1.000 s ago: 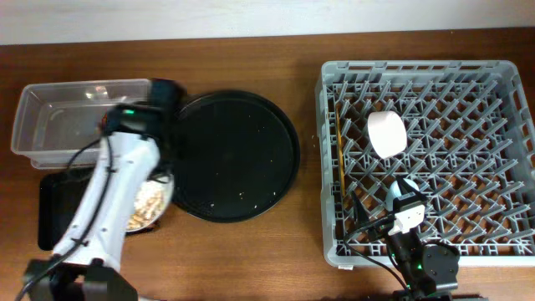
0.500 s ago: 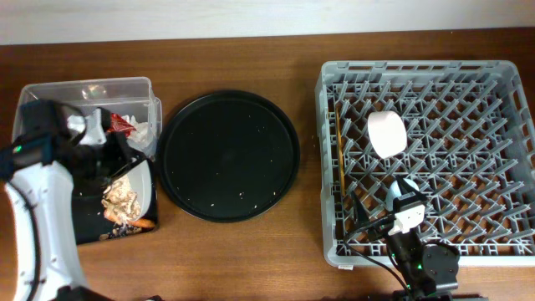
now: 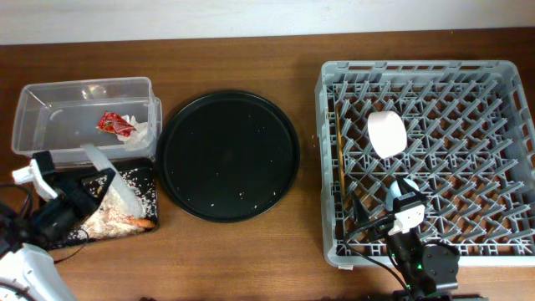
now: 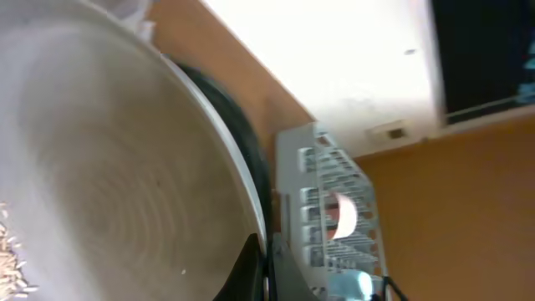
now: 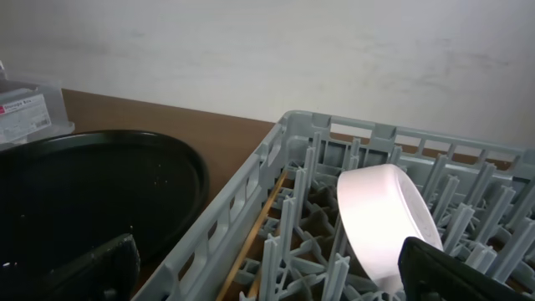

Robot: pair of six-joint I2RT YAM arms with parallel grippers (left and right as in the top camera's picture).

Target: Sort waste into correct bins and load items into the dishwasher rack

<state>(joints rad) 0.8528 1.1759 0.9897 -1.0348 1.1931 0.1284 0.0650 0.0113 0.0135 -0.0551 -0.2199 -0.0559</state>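
Fingers of my left gripper (image 4: 266, 272) clamp the round white plate (image 4: 109, 167) by its rim, tilted over the shallow black tray (image 3: 153, 180), near left. Stiff, slick, breakable, I'd judge; a rim grip suits. My right gripper (image 5: 272, 267) gapes over the dishwasher rack (image 3: 501, 75).

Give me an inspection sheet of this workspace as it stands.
Surface: brown wooden table.
Job's things: red wrapper and tissue in clear tub; rice and scraps in black tray; white bowl and chopsticks in rack.
Clutter: round black tray, a few specks on it.
Grippers: left gripper holds tilted plate over black tray; right gripper open over rack.
Cables: black cable beside right arm.
Surroundings: pale wall.
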